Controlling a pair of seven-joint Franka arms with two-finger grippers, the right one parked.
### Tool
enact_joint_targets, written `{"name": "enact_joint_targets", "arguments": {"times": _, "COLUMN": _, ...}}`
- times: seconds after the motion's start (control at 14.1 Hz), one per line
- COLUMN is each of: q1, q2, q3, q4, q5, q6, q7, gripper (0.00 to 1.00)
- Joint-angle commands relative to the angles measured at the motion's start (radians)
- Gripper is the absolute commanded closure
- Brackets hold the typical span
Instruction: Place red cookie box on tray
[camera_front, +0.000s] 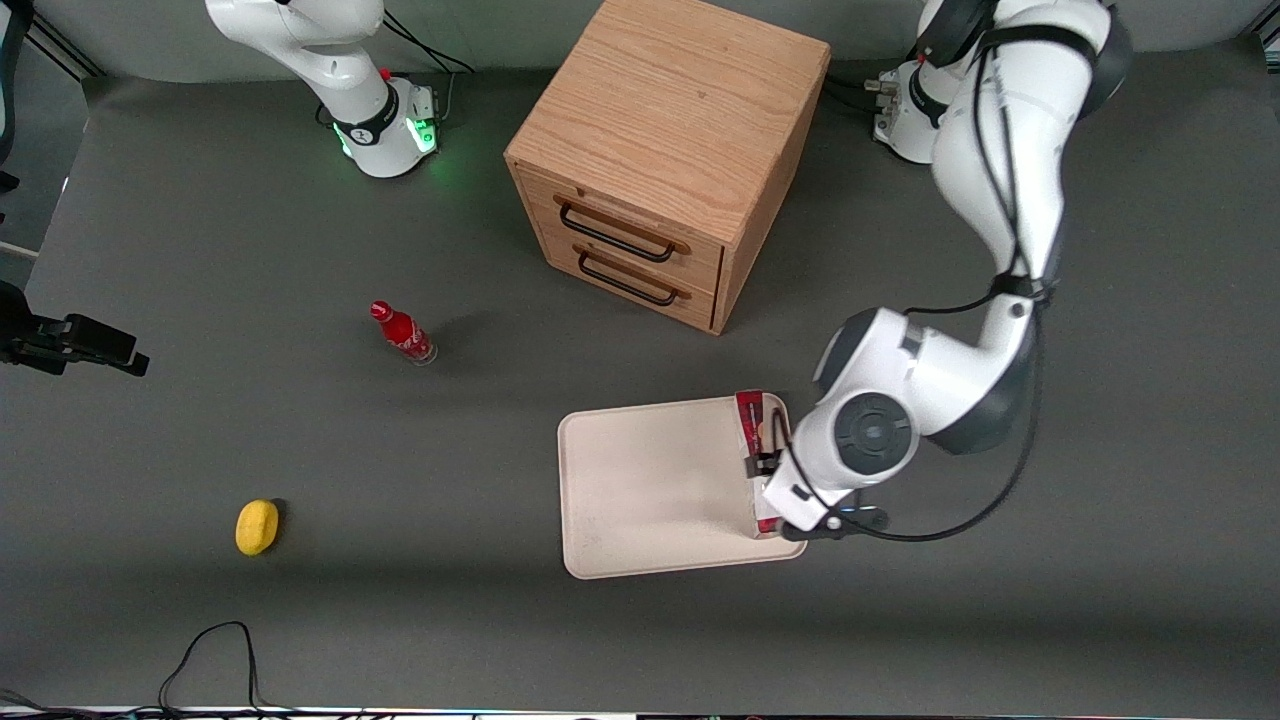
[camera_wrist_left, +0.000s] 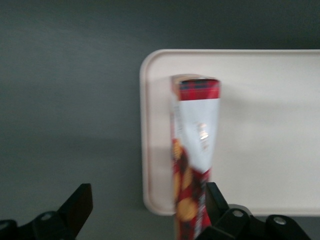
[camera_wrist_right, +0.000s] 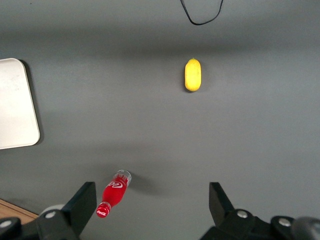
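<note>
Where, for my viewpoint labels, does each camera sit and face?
Front view: overhead, facing down; tray, cabinet, both arms.
Left wrist view: working arm, facing down at the red cookie box on the tray; open end effector over the tray's edge.
Right wrist view: parked arm, facing down at the red bottle; own fingers show.
Shared: all see the tray.

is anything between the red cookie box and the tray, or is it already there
Nothing visible stands in the way. The red cookie box already lies on the tray, along its edge toward the working arm's end. The gripper is open above it, fingers spread wide, one finger close beside the box.
</note>
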Motion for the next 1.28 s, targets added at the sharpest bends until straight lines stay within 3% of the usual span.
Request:
{"name": "enact_joint_targets", "arguments": {"times": 0.0, "q1": 0.096, "q2": -0.316, "q3": 0.001, "q4": -0.315, "q5": -0.005, "q6": -0.018, "q7": 0.1, "gripper": 0.0}}
{"name": "enact_joint_targets", "arguments": {"times": 0.21, "q1": 0.166, "q2": -0.56, "q3": 0.026, "q4": -0.562, "q5": -0.046, "q6": -0.007, "q7": 0.217, "gripper": 0.0}}
{"name": "enact_joint_targets", "arguments": {"times": 0.5, "q1": 0.103, "q2": -0.793, "q3": 0.272, "q4": -0.761, "q5": -0.134, "q6": -0.021, "q7": 0.417, "gripper": 0.0}}
{"name": "enact_joint_targets", "arguments": {"times": 0.64, "q1": 0.085, "q2": -0.846, "q3": 0.336, "q4": -0.75, "q5": -0.125, "q6": -0.116, "q7": 0.42, "gripper": 0.0}}
{"name": "enact_joint_targets", "arguments": {"times": 0.99, "q1": 0.118, "q2": -0.834, "q3": 0.334, "q4": -0.586, "q5": -0.086, "q6": -0.326, "q7": 0.42, "gripper": 0.0}}
{"name": "enact_joint_targets", "arguments": {"times": 1.21, "q1": 0.108, "q2": -0.824, "q3": 0.337, "q4": -0.56, "q5": -0.091, "q6": -0.342, "q7": 0.398, "gripper": 0.0}}
